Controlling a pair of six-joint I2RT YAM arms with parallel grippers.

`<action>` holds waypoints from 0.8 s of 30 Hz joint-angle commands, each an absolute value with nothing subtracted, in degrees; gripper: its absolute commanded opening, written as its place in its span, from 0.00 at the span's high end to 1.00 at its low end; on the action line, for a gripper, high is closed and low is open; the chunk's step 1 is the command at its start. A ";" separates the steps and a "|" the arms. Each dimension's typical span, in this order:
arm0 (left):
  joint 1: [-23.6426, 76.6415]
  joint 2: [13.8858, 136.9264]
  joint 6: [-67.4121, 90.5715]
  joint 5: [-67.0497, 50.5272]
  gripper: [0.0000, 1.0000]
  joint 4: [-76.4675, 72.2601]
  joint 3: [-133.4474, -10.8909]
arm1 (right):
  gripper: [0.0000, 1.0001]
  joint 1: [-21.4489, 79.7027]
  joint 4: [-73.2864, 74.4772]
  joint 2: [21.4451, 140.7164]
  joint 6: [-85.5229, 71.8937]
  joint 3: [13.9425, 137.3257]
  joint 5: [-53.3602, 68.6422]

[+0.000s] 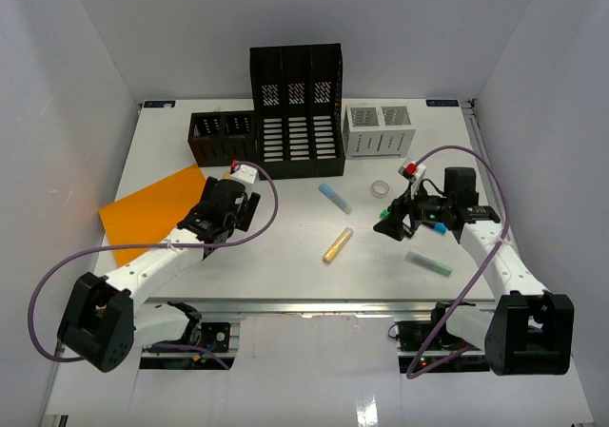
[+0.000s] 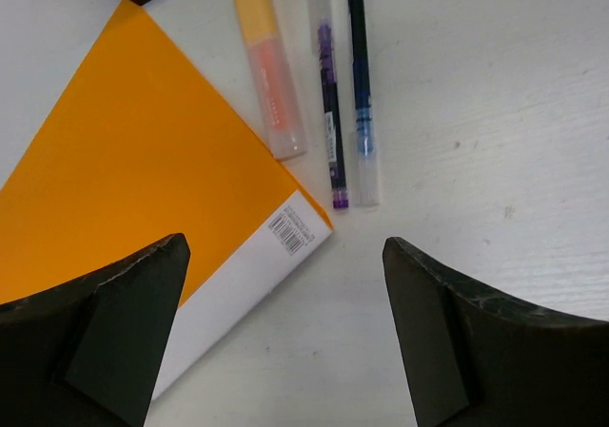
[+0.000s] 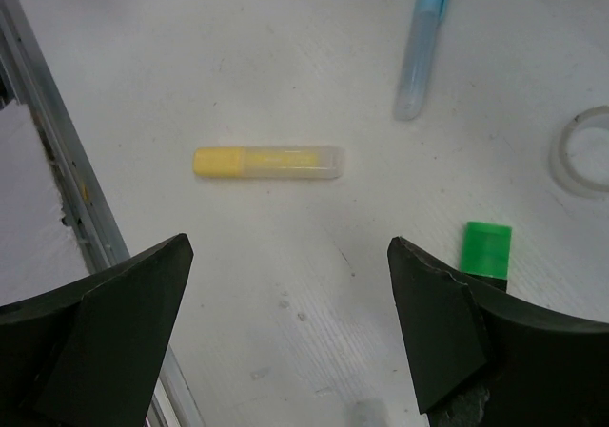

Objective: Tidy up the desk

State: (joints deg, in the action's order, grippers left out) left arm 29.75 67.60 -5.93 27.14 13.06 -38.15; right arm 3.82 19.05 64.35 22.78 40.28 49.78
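Note:
The desk point(image 1: 285, 275) is a white tabletop with a metal rail point(image 1: 314, 305) along its near edge. My left gripper point(image 1: 236, 208) is open and empty, hovering over the corner of an orange notebook point(image 2: 124, 180). An orange highlighter point(image 2: 269, 66), a purple pen point(image 2: 328, 104) and a blue pen point(image 2: 361, 85) lie side by side just beyond it. My right gripper point(image 1: 392, 223) is open and empty above bare desk. A yellow highlighter point(image 3: 268, 162) lies ahead of it, and a green cap point(image 3: 486, 248) shows beside its right finger.
A tall black file rack point(image 1: 297, 113), a low black organizer point(image 1: 224, 139) and a white organizer point(image 1: 379, 129) stand at the back. A blue highlighter point(image 1: 334, 198) and a tape ring point(image 1: 381, 188) lie mid-desk, and a green highlighter point(image 1: 428, 262) lies at the front right. White walls enclose the desk.

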 commanded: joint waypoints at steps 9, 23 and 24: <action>31.92 74.62 -15.04 38.91 0.09 9.84 -34.64 | 0.10 7.12 32.43 66.99 39.20 47.11 54.97; 27.31 83.99 -18.55 30.85 0.31 4.45 -34.45 | 0.10 7.12 32.58 66.91 38.85 46.93 55.60; 26.98 85.19 -18.52 30.88 0.35 4.42 -34.77 | 0.10 7.12 32.55 67.03 38.79 46.96 55.55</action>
State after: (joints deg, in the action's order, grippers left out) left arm 28.50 82.50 -17.78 33.14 6.63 -34.36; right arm 6.94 31.68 67.59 38.00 44.99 53.79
